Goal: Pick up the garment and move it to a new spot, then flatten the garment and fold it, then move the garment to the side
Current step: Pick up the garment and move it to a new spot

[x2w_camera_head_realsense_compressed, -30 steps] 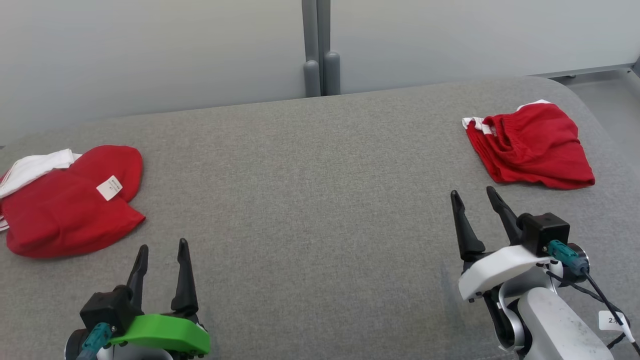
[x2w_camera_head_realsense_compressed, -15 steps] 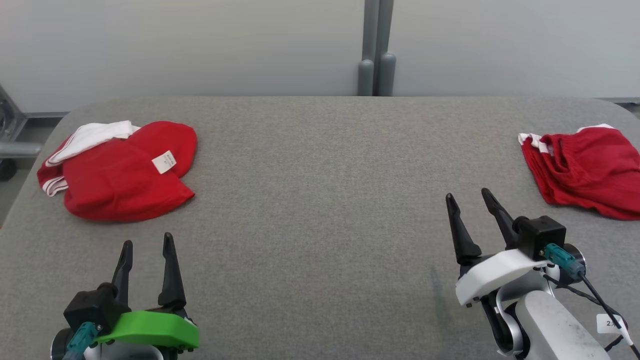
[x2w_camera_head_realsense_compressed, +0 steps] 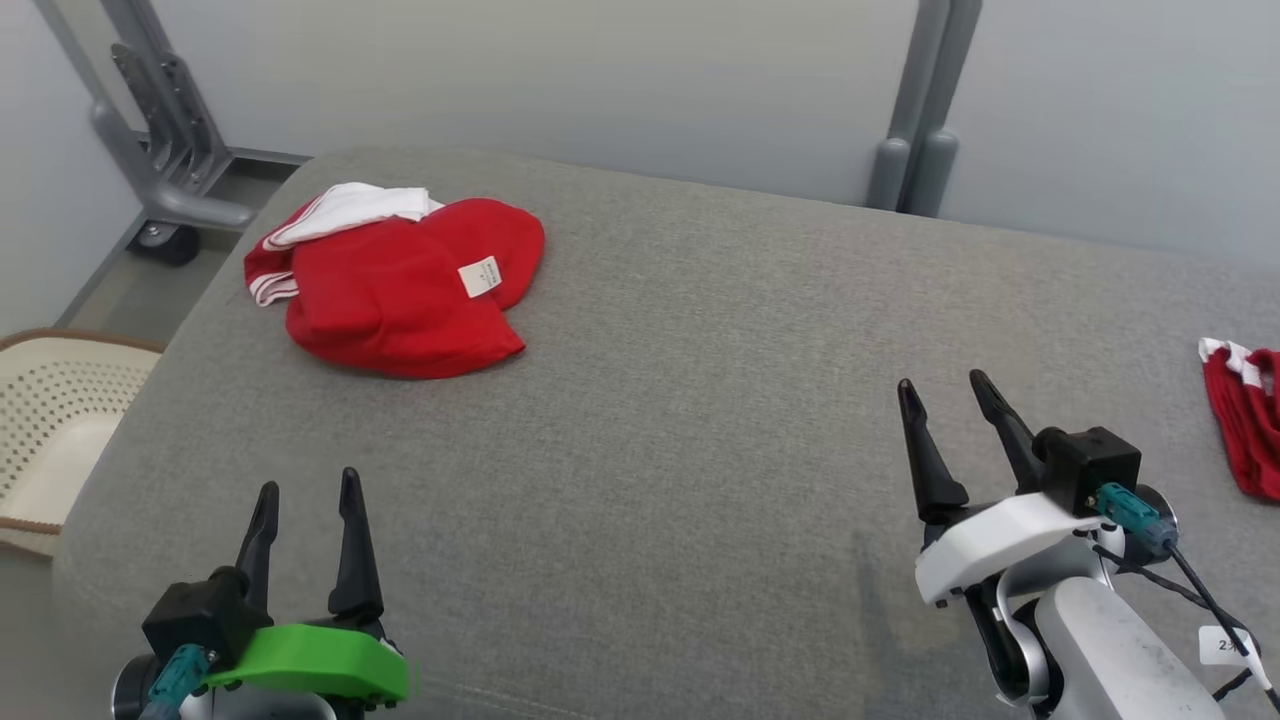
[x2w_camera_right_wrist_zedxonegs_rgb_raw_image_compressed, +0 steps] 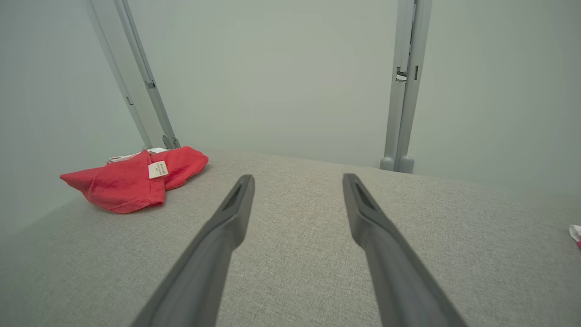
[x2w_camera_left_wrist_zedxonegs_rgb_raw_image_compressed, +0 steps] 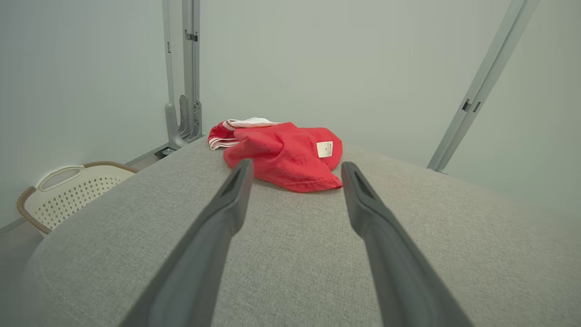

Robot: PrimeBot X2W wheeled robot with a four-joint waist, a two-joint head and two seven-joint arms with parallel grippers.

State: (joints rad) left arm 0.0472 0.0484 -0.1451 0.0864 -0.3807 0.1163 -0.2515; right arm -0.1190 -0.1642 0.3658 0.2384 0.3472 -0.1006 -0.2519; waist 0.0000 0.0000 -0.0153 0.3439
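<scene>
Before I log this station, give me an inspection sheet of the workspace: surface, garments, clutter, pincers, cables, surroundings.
Surface: grey fabric tabletop, bare between the garments.
Job's things: red garment bunched at far left, white trim and label showing; second red garment at the right edge, partly out of frame.
Clutter: nothing seen.
Pincers: left pincer and right pincer open, holding nothing.
Cables: black cable at the right wrist.
Surroundings: perforated basket on the floor, left; grey posts; pale wall.
</scene>
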